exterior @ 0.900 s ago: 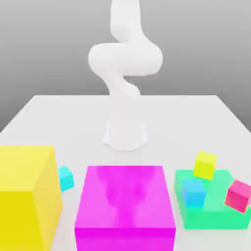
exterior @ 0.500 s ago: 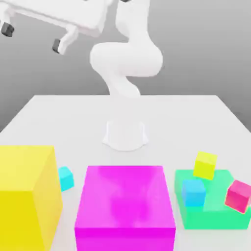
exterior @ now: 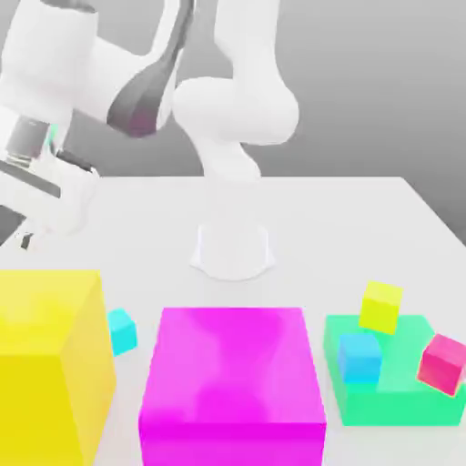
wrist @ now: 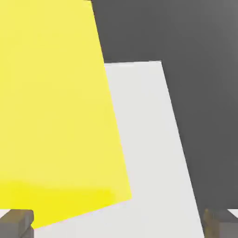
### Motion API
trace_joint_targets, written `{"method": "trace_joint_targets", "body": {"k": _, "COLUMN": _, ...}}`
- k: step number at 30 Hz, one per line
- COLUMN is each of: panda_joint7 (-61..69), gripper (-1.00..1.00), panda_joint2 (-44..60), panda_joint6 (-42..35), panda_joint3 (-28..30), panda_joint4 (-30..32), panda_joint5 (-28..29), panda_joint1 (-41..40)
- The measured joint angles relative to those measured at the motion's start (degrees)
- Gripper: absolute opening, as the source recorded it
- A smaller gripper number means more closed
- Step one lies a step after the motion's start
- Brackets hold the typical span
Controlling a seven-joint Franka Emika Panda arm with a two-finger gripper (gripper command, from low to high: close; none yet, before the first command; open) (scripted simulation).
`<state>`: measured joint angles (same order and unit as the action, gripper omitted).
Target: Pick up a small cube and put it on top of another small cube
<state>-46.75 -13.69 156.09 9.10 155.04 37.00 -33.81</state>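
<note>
The small cube [exterior: 121,329], tiny and turquoise, sits on the table between the big yellow block [exterior: 50,359] and the big magenta block [exterior: 232,378]. A slightly bluer small cube [exterior: 360,357] rests on the green slab [exterior: 396,387] at the exterior view's right. My gripper [exterior: 25,235] hangs at the exterior view's left, above and behind the yellow block, well apart from the turquoise cube. In the hand view the gripper [wrist: 118,225] is open, its dark fingertips [wrist: 16,223] far apart with nothing between them, over the yellow block [wrist: 56,107] and the table's edge.
A small yellow cube [exterior: 380,307] and a small pink cube [exterior: 443,363] also lie tilted on the green slab. The arm's white base [exterior: 233,248] stands mid-table. The white table [exterior: 364,227] ends close beside the yellow block at the left.
The arm has swung down toward the exterior view's left. The hand, high at the top edge half a second ago, now sits lower behind the yellow block. No cube has moved.
</note>
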Motion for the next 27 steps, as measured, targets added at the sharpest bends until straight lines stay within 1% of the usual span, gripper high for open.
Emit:
{"method": "trace_joint_targets", "body": {"k": 1, "panda_joint7": -0.53, "gripper": 0.0, "panda_joint2": 1.78, "panda_joint6": 1.62, "panda_joint3": 0.97, "panda_joint4": 1.56, "panda_joint5": -0.66, "panda_joint1": -0.63}}
{"method": "trace_joint_targets", "body": {"k": 3, "panda_joint7": -3.15, "gripper": 0.0, "panda_joint2": 4.6, "panda_joint6": 4.07, "panda_joint3": 1.92, "panda_joint4": 4.3, "panda_joint5": -5.14, "panda_joint1": -0.25}}
{"method": "trace_joint_targets", "body": {"k": 6, "panda_joint7": -7.58, "gripper": 0.0, "panda_joint2": 7.98, "panda_joint6": 6.76, "panda_joint3": 2.22, "panda_joint4": 8.0, "panda_joint5": -14.75, "panda_joint1": 1.59}}
{"method": "trace_joint_targets", "body": {"k": 10, "panda_joint7": -12.98, "gripper": 0.0, "panda_joint2": 11.46, "panda_joint6": 8.99, "panda_joint3": 1.27, "panda_joint4": 12.24, "panda_joint5": -29.46, "panda_joint1": 5.23}}
{"method": "trace_joint_targets", "body": {"k": 12, "panda_joint7": -14.76, "gripper": 0.0, "panda_joint2": 10.79, "panda_joint6": 9.23, "panda_joint3": 1.2, "panda_joint4": 13.28, "panda_joint5": -33.14, "panda_joint1": 6.16}}
{"method": "trace_joint_targets", "body": {"k": 15, "panda_joint7": -12.77, "gripper": 0.0, "panda_joint2": 14.85, "panda_joint6": 12.96, "panda_joint3": 0.19, "panda_joint4": 12.85, "panda_joint5": -38.43, "panda_joint1": 6.69}}
{"method": "trace_joint_targets", "body": {"k": 18, "panda_joint7": -9.15, "gripper": 0.0, "panda_joint2": 20.81, "panda_joint6": 17.84, "panda_joint3": -3.96, "panda_joint4": 11.78, "panda_joint5": -43.84, "panda_joint1": 3.93}}
{"method": "trace_joint_targets", "body": {"k": 20, "panda_joint7": -8.18, "gripper": 0.0, "panda_joint2": 24.93, "panda_joint6": 21.27, "panda_joint3": -7.16, "panda_joint4": 11.08, "panda_joint5": -45.01, "panda_joint1": 0.93}}
{"method": "trace_joint_targets", "body": {"k": 21, "panda_joint7": -7.98, "gripper": -1.0, "panda_joint2": 26.56, "panda_joint6": 22.63, "panda_joint3": -8.15, "panda_joint4": 10.81, "panda_joint5": -45.18, "panda_joint1": -0.06}}
{"method": "trace_joint_targets", "body": {"k": 27, "panda_joint7": -8.08, "gripper": -1.0, "panda_joint2": 27.38, "panda_joint6": 23.34, "panda_joint3": -8.66, "panda_joint4": 10.67, "panda_joint5": -45.03, "panda_joint1": -0.61}}
